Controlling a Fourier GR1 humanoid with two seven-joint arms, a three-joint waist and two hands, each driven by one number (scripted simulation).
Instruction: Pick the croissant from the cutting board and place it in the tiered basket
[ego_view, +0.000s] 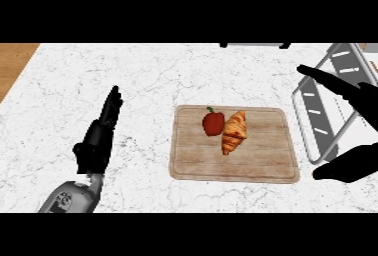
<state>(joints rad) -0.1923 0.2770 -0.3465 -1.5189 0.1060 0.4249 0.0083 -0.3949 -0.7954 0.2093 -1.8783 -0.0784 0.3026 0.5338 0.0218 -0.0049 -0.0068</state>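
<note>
Golden-brown croissant (234, 132) lies on the wooden cutting board (235, 170), touching a red pepper (213, 123); open right hand (353, 131) hovers near the wire tiered basket (319, 117). A careless grasp may snag the pepper.

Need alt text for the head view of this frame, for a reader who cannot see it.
A croissant lies beside a red pepper on a wooden cutting board on a marble counter. The right hand is open above the tiered basket at right; the left hand rests open at left.
</note>
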